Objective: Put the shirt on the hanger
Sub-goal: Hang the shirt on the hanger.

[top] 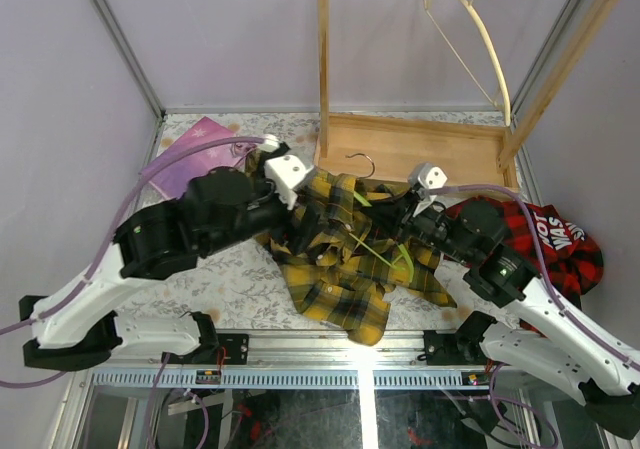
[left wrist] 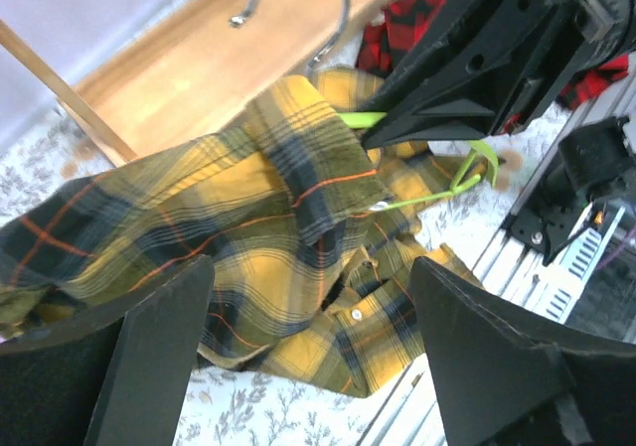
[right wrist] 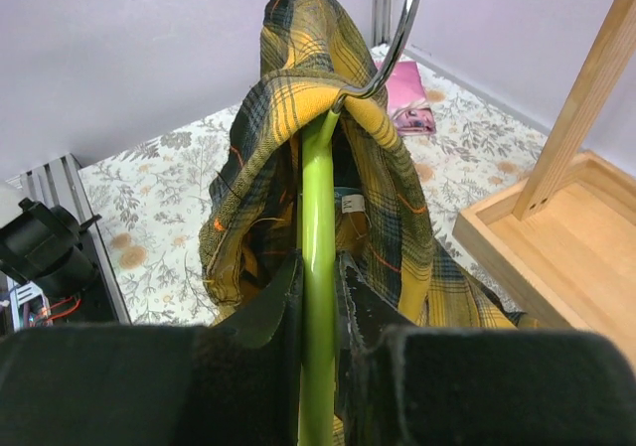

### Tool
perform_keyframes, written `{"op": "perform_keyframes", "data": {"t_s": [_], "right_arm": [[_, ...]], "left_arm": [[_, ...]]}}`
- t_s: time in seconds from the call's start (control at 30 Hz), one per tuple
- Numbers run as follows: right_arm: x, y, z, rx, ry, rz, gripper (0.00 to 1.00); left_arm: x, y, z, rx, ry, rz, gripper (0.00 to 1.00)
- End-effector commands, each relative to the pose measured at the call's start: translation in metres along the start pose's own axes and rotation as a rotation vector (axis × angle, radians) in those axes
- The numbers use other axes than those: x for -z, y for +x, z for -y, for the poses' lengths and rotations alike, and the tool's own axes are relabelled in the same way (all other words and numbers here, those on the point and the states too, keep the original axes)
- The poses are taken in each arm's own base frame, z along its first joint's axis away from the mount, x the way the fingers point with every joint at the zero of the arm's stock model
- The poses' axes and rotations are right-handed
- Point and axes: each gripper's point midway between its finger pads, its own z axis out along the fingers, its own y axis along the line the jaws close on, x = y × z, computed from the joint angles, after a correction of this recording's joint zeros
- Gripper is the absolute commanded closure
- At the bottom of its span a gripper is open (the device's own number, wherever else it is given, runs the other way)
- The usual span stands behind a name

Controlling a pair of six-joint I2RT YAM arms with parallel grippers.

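Left fingers (left wrist: 149, 357) spread wide apart, right fingers (right wrist: 263, 312) clamped tight on the hanger (right wrist: 318, 208)

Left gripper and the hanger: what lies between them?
Only the shirt: in the left wrist view, its rumpled plaid cloth fills the stretch from the open left gripper up to the green hanger.

yellow-and-black plaid shirt (top: 340, 279), lime-green hanger (right wrist: 318, 198), red-and-black plaid garment (top: 560, 249), floral white table cover (top: 230, 284)

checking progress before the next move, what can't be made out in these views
Top external: the shirt covers most of the hanger.
Right wrist: the hanger runs off the bottom edge inside the right gripper.
Left wrist: the shirt runs off the left edge.
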Motion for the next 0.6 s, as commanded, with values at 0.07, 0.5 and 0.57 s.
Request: {"op": "perform_keyframes", "data": {"t_s": [0.07, 0.5, 0.57], "right_arm": [[0.016, -0.064, -0.010, 0.057, -0.034, 0.209, 1.00], [0.045, -0.061, -0.066, 0.031, -0.321, 0.117, 1.00], [0.051, -0.061, -0.073, 0.027, -0.359, 0.103, 1.00]], "left_arm": [[0.043, -0.052, -0.024, -0.029, -0.082, 0.288, 0.14], [0.070, -0.055, -0.005, -0.138, 0.060, 0.335, 0.10], [0.065, -0.048, 0.009, -0.148, 0.138, 0.309, 0.11]]}}
